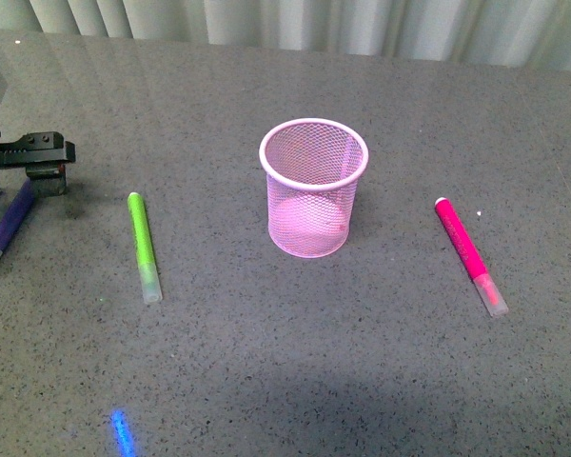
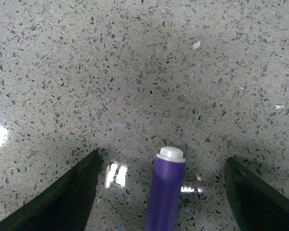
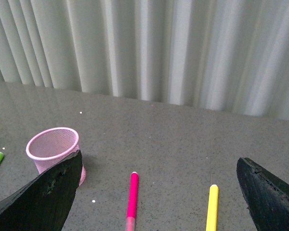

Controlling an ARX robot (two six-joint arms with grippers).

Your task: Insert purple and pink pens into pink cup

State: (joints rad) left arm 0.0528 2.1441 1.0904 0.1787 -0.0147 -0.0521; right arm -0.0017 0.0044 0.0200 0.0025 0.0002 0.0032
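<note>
Grey table (image 1: 295, 381) with pink cup (image 1: 309, 205), markers (image 1: 468, 252)

Uneven lighting is seen across the three views. White glare patches (image 2: 115, 174) are recorded on the tabletop (image 2: 135, 86) in the left wrist view, beside the purple pen (image 2: 164, 192). A blue glint (image 1: 122, 430) and a broad soft shadow are seen near the front view's lower edge.

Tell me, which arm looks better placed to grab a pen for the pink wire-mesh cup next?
Left. The left gripper is open and straddles the dark purple marker, one finger each side. The right gripper, also open, hangs well back from the magenta pink marker.
</note>
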